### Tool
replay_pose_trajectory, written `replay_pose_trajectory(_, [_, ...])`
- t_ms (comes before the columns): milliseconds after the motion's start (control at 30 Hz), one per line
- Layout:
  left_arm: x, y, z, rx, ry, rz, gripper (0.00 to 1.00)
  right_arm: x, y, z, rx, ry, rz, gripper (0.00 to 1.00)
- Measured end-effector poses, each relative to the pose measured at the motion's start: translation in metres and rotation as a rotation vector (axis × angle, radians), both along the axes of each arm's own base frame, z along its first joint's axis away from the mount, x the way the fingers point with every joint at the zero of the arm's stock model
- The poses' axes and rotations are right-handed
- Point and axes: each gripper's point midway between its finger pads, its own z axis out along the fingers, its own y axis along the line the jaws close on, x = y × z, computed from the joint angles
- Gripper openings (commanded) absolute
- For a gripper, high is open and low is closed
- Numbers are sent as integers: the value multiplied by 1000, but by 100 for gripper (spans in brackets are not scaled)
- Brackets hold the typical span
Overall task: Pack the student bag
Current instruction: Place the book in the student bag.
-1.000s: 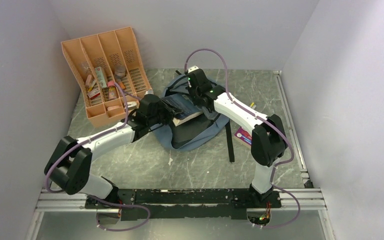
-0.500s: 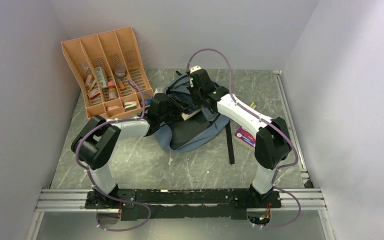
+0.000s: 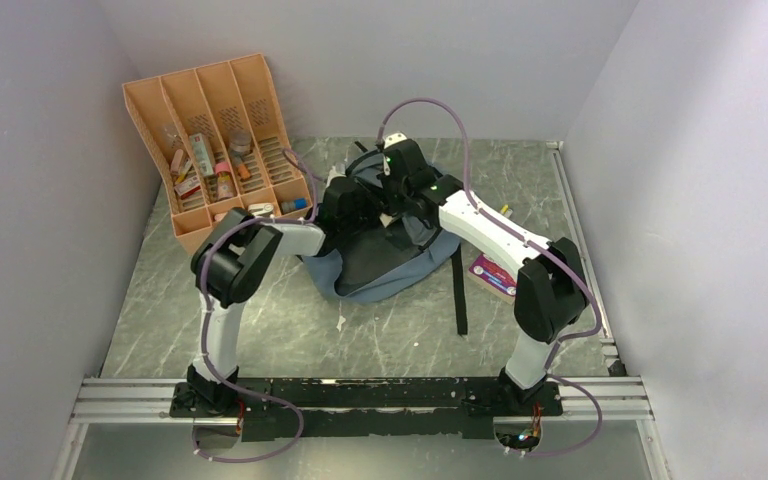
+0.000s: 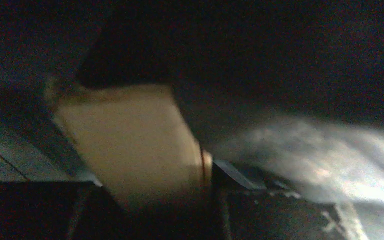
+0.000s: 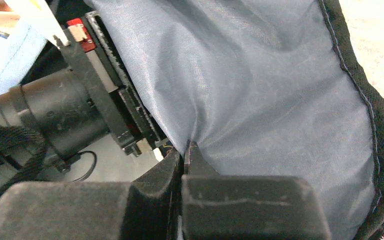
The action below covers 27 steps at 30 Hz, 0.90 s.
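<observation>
Folding up with its elbow high, the left arm (image 3: 235, 262) has driven the left hand (image 3: 352, 208) into the mouth of the student bag (image 3: 345, 280). The book (image 3: 389, 216) that lay across the opening a second ago is all but swallowed, only a pale sliver showing.

Left of the bag stands one orange rack (image 3: 197, 240) with four slots. Small bottles and boxes sit in them, too small to count. At the bag's mouth, the left hand is nearly closed. Its own camera gives darkness, one blurred tan block (image 4: 130, 140) and a pale crumpled shape at the right.

The single bag lies on the grey tabletop (image 3: 260, 330). It is soft grey-blue fabric with a dark zipper edge, gaping on a dark interior.

At the bag's far rim, the right hand (image 5: 186, 150) is closed tight, pinching a fold of that fabric. Right of the bag, one black strap (image 3: 457, 285) trails on the tabletop, and one purple packet (image 3: 488, 272) lies just beyond it.
</observation>
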Motion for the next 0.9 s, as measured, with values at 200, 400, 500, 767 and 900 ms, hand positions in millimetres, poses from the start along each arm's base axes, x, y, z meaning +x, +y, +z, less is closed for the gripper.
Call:
replay_pose_trajectory(200, [13, -12, -13, 13, -9, -12, 21, 0, -4, -8, 2, 9, -13, 0])
replay_pose_trajectory(400, [16, -12, -18, 31, -5, -13, 55, 0, -4, -10, 9, 4, -15, 0])
replay_pose_trajectory(500, [14, -11, -25, 54, 14, -15, 60, 0, -4, -10, 11, -1, -16, 0])
replay_pose_trajectory(767, [5, -4, -41, 118, 69, -24, 81, -1, -7, -16, 3, -7, -25, 0])
replay_pose_trajectory(900, [-2, 2, -40, 144, 103, -25, 98, -1, -9, -17, -2, -11, -30, 0])
